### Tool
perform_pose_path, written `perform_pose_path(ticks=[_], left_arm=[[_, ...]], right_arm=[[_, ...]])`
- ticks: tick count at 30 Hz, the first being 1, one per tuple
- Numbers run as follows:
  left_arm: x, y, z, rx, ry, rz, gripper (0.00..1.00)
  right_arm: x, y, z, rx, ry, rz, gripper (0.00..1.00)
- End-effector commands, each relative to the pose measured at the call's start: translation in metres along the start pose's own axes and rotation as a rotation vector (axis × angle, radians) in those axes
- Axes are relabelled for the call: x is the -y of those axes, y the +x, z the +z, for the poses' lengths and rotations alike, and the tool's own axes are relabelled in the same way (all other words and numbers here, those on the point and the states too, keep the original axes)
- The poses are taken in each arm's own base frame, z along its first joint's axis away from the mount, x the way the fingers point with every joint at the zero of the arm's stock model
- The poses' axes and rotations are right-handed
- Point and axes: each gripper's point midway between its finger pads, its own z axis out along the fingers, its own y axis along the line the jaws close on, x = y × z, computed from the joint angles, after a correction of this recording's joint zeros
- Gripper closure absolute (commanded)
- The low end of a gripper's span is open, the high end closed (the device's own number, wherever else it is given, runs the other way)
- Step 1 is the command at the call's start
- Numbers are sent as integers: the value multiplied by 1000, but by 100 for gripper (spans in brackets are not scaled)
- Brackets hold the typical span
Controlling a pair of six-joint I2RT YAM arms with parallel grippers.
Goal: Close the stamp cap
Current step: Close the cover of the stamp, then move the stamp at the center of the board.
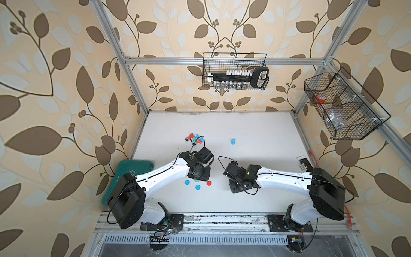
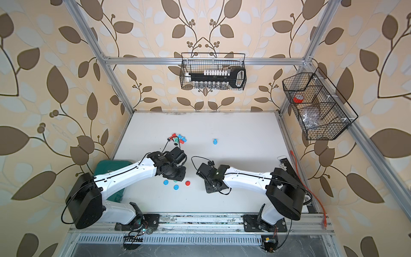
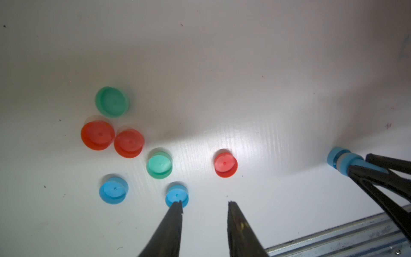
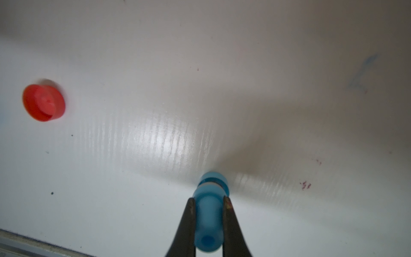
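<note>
So the right gripper (image 4: 209, 199) is clamped tight on a small blue plastic stamp (image 4: 208, 222), with both fingers (image 4: 230, 222) pinching its narrow handle; the stamp points down at the white tabletop (image 4: 222, 89) just ahead of the right arm, and its bottom end meets a matching blue cap ring (image 4: 213, 179); in the left wrist view a pale band (image 3: 340, 161) shows between that ring and the stamp's body, so I can't tell if the cap is fully seated. The left gripper (image 3: 204, 207) hangs over a bunch of loose caps, its fingers a little apart with nothing between them; one fingertip (image 3: 176, 211) overlaps a round blue plastic cap (image 3: 176, 194), touching or not, can't say. Near it sit a second blue cap (image 3: 113, 191), a pale green cap (image 3: 159, 165), a darker green cap (image 3: 112, 102) and a lone red cap (image 3: 225, 165); two more red caps (image 3: 97, 135) are touching each other. In a top view, a heap of red, green and blue stamps (image 1: 194, 138) lies further back on the left side; another blue stamp (image 1: 232, 141) stands upright on its own, well apart from both grippers.
</note>
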Motion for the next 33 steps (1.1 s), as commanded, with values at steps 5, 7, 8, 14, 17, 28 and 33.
perform_pose_path(ticks=[5, 7, 8, 14, 17, 28, 33], left_arm=[[-4, -1, -2, 8, -2, -29, 63], [-5, -1, -2, 9, -3, -31, 63], [-5, -1, -2, 10, -3, -30, 63], [-6, 0, -1, 10, -4, -33, 63], [-6, -1, -2, 12, -4, -34, 63], [-6, 0, -3, 14, -6, -36, 63], [-7, 1, -3, 13, -8, -36, 63]], right_arm=[[6, 11, 8, -29, 29, 4, 100], [7, 11, 8, -27, 27, 7, 100], [7, 11, 8, -27, 30, 6, 100], [7, 12, 10, -34, 30, 6, 100], [7, 14, 13, -41, 32, 7, 100], [2, 7, 13, -35, 37, -14, 100], [3, 9, 16, -41, 46, -15, 100]])
